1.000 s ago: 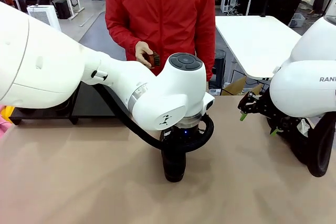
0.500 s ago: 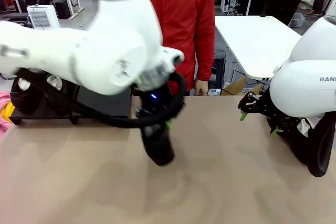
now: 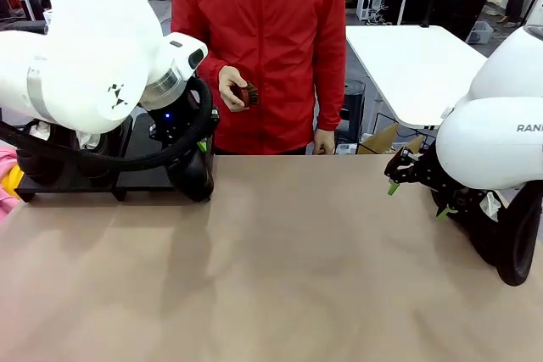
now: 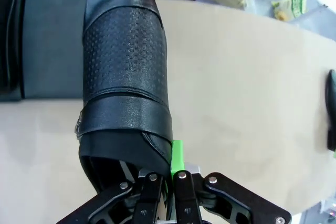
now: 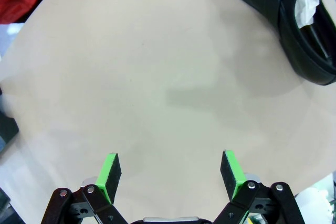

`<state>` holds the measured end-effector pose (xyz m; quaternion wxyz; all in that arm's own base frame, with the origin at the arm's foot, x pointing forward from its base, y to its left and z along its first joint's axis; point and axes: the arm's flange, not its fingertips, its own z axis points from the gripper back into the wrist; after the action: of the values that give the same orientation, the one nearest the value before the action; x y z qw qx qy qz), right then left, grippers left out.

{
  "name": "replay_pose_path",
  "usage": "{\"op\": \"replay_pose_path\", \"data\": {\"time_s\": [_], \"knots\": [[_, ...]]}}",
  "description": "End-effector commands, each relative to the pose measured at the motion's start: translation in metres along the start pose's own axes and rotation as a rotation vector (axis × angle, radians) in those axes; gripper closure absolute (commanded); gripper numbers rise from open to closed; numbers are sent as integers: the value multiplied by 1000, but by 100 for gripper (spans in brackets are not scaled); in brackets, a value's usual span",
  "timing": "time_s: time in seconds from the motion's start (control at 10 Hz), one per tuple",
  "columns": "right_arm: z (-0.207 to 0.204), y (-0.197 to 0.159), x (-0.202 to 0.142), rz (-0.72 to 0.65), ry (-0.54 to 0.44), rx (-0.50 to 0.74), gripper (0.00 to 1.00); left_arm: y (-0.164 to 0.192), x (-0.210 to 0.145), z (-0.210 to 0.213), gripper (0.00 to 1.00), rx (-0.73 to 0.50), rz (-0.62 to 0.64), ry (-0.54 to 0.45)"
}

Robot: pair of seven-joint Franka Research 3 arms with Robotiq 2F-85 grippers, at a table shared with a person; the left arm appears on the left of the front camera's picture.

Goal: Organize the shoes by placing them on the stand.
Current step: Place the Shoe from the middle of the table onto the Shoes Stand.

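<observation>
At the left of the front view we see the stand (image 3: 144,177) already bearing shoes, and our left fingers (image 4: 169,177) clamped on the rim of 1 black shoe (image 4: 126,72) at its right end. At center, a person's hand (image 3: 231,86) holds a brush (image 3: 249,95). At right, our right fingers (image 5: 170,174) gape above the bench (image 5: 157,77), another shoe (image 5: 294,19) lying upper right.

A shoe (image 4: 126,72) hangs at the stand's (image 3: 144,177) right end, another shoe (image 5: 294,22) lies far right on the table (image 3: 280,269).
</observation>
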<state>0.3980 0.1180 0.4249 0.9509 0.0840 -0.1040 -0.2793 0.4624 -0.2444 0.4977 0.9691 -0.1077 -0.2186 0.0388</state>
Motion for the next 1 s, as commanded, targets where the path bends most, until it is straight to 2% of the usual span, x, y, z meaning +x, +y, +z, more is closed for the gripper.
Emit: {"op": "replay_pose_path", "data": {"time_s": [0.0, 0.1, 0.3, 0.6, 0.8, 0.9], "knots": [[0, 2, 0, 12, -4, 19, 0, -6, -11, 6, 100, -64, 60, 129], [0, 2, 0, 12, -4, 19, 0, 0, 0, 0, 100, 0, 0, 0], [0, 2, 0, 12, -4, 19, 0, 0, -2, -8, 100, -17, 14, 34], [0, 2, 0, 12, -4, 19, 0, 28, 25, 4, 100, 105, -115, -231], [0, 2, 0, 12, -4, 19, 0, 48, 43, 4, 100, 167, -214, -351], [0, 2, 0, 12, -4, 19, 0, 54, 49, -3, 100, 228, -256, -372]]}}
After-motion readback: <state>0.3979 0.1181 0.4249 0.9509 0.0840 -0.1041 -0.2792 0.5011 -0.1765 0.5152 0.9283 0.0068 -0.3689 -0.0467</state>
